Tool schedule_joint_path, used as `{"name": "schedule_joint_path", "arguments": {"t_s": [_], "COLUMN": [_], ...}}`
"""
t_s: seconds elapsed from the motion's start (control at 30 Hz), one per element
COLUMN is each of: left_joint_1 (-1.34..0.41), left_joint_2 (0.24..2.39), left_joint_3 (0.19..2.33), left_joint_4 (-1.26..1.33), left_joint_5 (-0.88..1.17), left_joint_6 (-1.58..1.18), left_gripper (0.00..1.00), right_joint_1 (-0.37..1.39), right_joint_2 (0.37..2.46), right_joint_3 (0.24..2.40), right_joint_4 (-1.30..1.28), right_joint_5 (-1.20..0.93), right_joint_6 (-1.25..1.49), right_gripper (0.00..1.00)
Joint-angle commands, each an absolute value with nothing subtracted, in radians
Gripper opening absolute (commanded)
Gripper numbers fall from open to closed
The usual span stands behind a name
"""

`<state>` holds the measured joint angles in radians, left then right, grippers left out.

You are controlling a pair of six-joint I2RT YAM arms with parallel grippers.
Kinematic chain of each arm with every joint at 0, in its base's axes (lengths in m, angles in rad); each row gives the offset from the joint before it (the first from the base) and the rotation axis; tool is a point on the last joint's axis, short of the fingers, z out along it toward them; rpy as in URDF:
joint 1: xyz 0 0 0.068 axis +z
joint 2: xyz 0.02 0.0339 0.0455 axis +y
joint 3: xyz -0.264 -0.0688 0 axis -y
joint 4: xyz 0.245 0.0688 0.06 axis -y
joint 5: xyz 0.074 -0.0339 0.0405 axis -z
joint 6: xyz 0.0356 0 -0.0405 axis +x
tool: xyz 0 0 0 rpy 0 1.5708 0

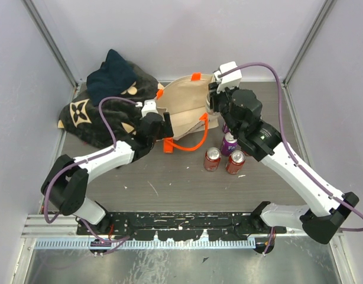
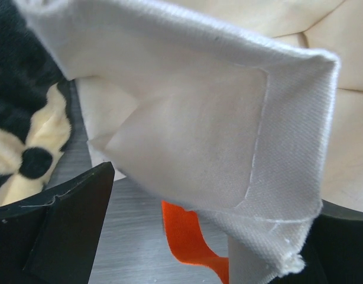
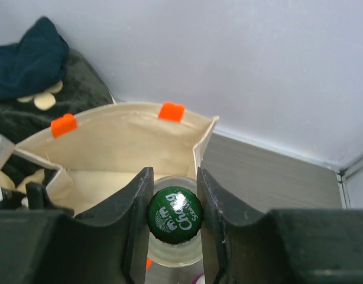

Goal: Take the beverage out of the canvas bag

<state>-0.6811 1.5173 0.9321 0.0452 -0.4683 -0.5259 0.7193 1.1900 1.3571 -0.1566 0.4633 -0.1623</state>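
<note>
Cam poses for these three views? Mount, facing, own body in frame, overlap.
Top external: above and behind the robot, looking down at the table; both arms in full.
Left wrist: on the left gripper, tight on the canvas bag rim; both fingers at bottom corners.
Right wrist: on the right gripper, looking into the bag's mouth toward the back wall; fingers clamp a green-capped bottle.
Shared: top and right wrist both show the bag's orange tabs and the blanket.
</note>
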Motion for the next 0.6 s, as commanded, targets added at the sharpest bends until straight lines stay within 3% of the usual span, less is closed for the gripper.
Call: {"name": "schedule_joint_path", "arguments": {"t_s": [0.0,0.57], "left_joint_1": [-0.661,-0.591], "left_joint_2": [1.558,1.638], "left_joint_3": [0.988,1.119], "left_joint_4": [0.117,0.105], "left_joint_5": [-0.451,-0.410], "left_joint_6": [-0.527,-0.523], "left_gripper": [0.98,0.98], "right_joint_1": [0.722,0.712], "right_joint_2": [1.106,1.162], "right_joint_3": [1.370,1.225], "right_joint_4": [-0.092,-0.093], "right_joint_5": [0.513,0.514], "right_joint_6": [-0.127,-0.067], "right_gripper": [0.01,0.00]}}
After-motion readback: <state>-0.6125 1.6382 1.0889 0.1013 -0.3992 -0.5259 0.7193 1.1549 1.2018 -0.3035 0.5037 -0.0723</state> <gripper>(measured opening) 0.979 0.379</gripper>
